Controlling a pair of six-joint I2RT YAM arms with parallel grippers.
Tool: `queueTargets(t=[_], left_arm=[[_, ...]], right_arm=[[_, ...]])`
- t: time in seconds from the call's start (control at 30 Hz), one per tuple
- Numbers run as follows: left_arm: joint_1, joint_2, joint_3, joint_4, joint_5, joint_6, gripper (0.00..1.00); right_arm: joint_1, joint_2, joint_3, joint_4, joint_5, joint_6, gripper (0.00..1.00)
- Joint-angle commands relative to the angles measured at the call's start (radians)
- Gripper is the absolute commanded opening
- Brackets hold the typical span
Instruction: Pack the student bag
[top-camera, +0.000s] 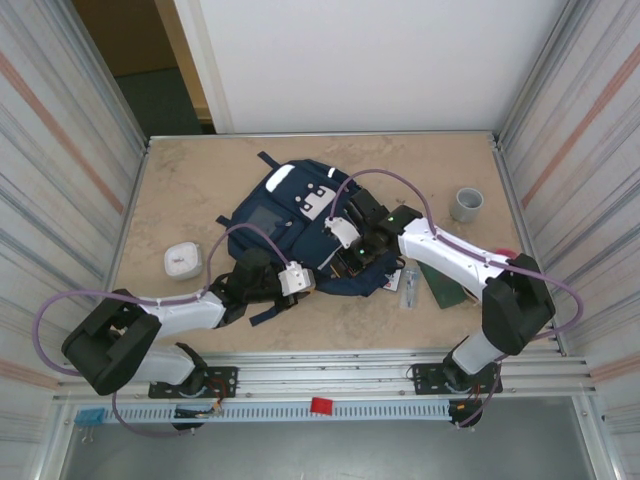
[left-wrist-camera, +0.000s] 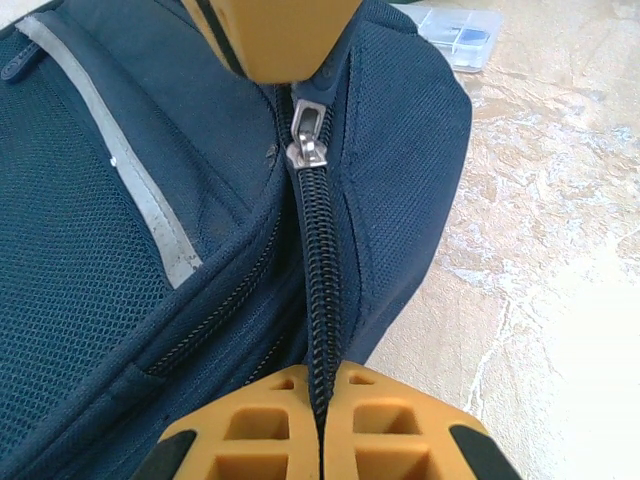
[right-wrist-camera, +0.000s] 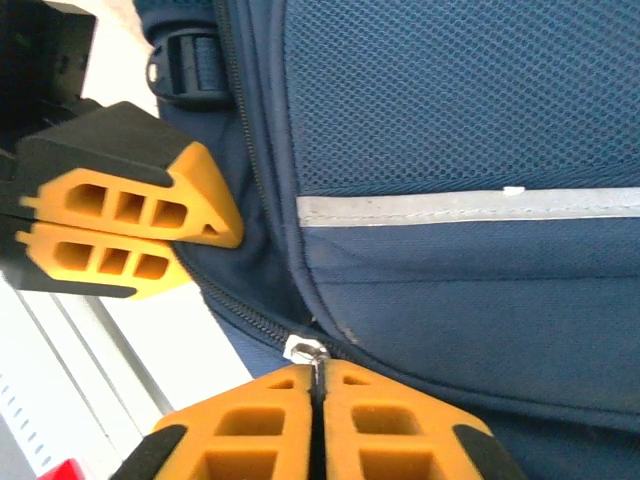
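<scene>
The student bag (top-camera: 290, 205), a navy backpack with white patches, lies flat in the middle of the table. My left gripper (left-wrist-camera: 322, 378) is shut on the closed zipper seam at the bag's near edge. Further along the same seam, my right gripper (right-wrist-camera: 316, 366) is shut on the silver zipper pull (right-wrist-camera: 306, 350). The pull (left-wrist-camera: 308, 130) also hangs just under the right gripper's orange fingers (left-wrist-camera: 280, 40) in the left wrist view. In the top view the left gripper (top-camera: 320, 280) and right gripper (top-camera: 350, 262) sit close together at the bag's near edge.
A white round object (top-camera: 183, 261) lies left of the bag. A grey cup (top-camera: 466, 204) stands at the right. A clear plastic box (top-camera: 411, 287) and a green flat item (top-camera: 443, 287) lie under the right arm. Metal walls enclose the table.
</scene>
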Motion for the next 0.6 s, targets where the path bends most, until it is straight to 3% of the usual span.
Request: queueTargets(t=[0.0,0.3,0.43,0.57], left_arm=[[-0.006,-0.034,0.022,0.053,0.016,-0.005,0.0],[0.0,-0.035,0.026,0.062,0.024,-0.018,0.0],[0.0,-0.036,0.04,0.048,0.033,-0.04,0.0],[0.0,-0.04,0.06,0.031,0.057,-0.096,0.0]], right_arm=[[-0.007,-0.068,0.005,-0.027,0.028,0.007,0.03],[-0.005,-0.125,-0.066,0.005,0.031,0.05,0.02],[0.016,-0.124,-0.07,-0.006,0.029,0.125,0.22],[0.05,-0.153,-0.115,0.019,0.043,0.311,0.39]])
